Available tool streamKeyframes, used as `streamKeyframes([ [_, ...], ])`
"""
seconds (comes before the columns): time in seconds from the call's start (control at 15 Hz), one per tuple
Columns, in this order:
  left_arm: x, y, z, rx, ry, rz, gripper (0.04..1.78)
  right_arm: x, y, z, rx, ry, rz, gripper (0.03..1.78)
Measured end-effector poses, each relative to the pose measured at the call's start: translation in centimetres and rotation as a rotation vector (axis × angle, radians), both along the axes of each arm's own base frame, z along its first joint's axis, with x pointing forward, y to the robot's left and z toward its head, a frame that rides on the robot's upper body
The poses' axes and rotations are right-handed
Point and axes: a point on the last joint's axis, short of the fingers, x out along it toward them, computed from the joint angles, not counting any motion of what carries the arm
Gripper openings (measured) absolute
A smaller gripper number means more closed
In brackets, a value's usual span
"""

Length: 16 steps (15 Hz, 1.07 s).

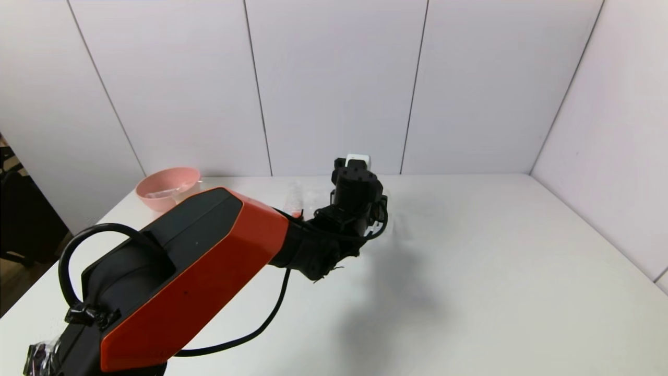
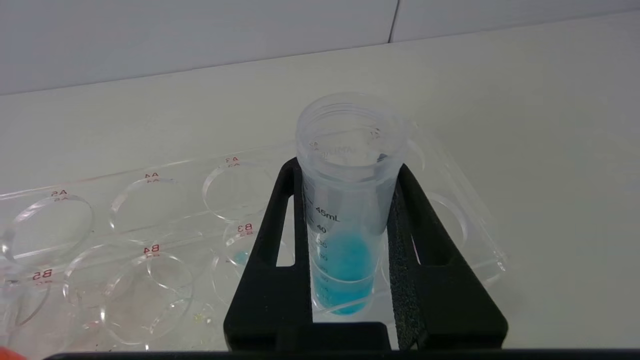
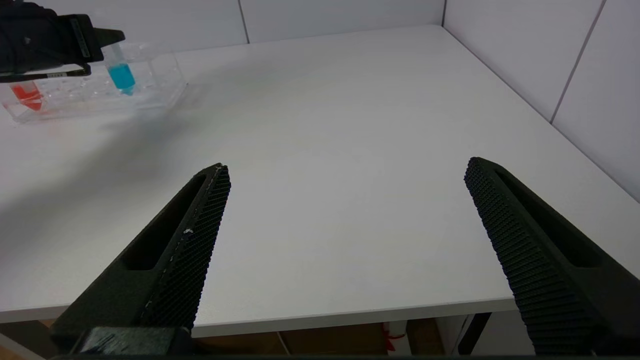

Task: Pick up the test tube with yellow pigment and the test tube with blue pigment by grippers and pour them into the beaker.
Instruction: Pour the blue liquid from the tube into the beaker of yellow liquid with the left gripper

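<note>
left claw [image 2: 350, 240] clamped on blue-pigment tube [image 2: 347, 210], tube upright in clear rack [image 2: 150, 235], frame centre of left wrist view | right claw [image 3: 345, 240] spread wide over bare bench [image 3: 350, 125], lower frame | red-orange tube [image 3: 27, 95] in rack, upper left | pink bowl [image 1: 168, 188] at left of head view

Left gripper [image 2: 350, 200] fingers clamped, arm stretched forward; right gripper [image 3: 347, 175] fingers spread wide, low.
</note>
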Motion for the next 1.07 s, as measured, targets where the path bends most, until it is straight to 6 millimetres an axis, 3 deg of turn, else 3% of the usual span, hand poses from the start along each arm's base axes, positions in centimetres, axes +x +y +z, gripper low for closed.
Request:
streamKeyframes([
  [1.07, -0.2, 0.2, 4.5, 0.024, -0.074, -0.013, 0.45, 0.0, 0.0, 0.0, 0.0, 0.0, 0.0, 1.71],
])
